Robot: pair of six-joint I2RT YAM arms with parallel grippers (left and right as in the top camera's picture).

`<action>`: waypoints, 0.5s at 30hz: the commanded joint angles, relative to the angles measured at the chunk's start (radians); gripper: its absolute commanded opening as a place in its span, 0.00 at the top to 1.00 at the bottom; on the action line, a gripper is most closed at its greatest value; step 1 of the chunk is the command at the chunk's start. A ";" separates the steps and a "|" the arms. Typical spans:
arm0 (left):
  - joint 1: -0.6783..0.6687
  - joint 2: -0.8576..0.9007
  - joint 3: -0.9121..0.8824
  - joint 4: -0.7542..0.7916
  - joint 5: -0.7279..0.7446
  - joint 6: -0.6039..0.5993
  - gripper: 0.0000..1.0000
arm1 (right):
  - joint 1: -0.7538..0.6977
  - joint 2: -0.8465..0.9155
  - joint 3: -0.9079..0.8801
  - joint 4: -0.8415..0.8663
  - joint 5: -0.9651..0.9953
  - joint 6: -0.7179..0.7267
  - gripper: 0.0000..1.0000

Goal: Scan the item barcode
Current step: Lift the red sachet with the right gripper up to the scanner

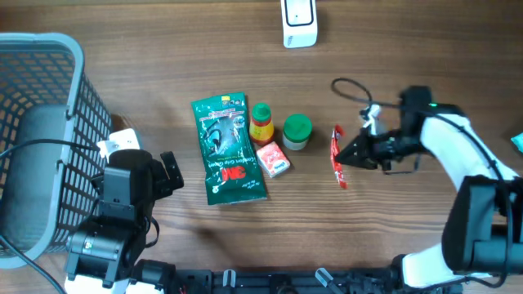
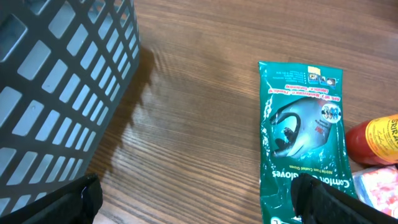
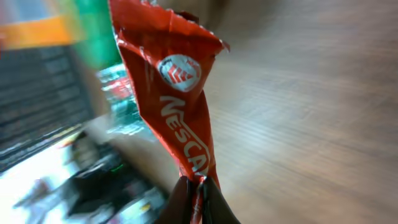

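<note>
My right gripper is shut on the lower end of a red Nescafe sachet, right of the row of items. The sachet stands up from the pinched fingers in the right wrist view, which is blurred. A white barcode scanner sits at the table's far edge. My left gripper is open near the front left, its fingertips wide apart over bare wood, one tip over the edge of a green glove packet.
A grey mesh basket stands at the left. In the middle lie a small orange-labelled bottle, a green-capped jar and a pink-and-white box. A black cable loops near the right arm.
</note>
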 commanded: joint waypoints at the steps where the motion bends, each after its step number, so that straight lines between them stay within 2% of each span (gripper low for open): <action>1: 0.006 -0.005 0.000 0.002 0.008 -0.009 0.00 | -0.053 -0.019 0.016 -0.074 -0.470 -0.303 0.95; 4: 0.006 -0.005 0.000 0.002 0.008 -0.009 0.00 | -0.053 -0.019 0.016 -0.049 -0.731 -0.331 0.96; 5: 0.006 -0.005 0.000 0.002 0.008 -0.009 0.00 | -0.050 -0.019 0.016 -0.035 -0.753 -0.304 0.96; 6: 0.006 -0.005 0.000 0.002 0.008 -0.009 0.00 | -0.049 -0.019 0.018 0.004 -0.753 -0.227 0.96; 8: 0.006 -0.005 0.000 0.002 0.008 -0.009 0.00 | -0.049 -0.019 0.018 0.015 -0.753 -0.160 0.96; 15: 0.006 -0.005 0.000 0.002 0.008 -0.009 0.00 | -0.049 -0.022 0.018 0.012 -0.753 -0.135 0.95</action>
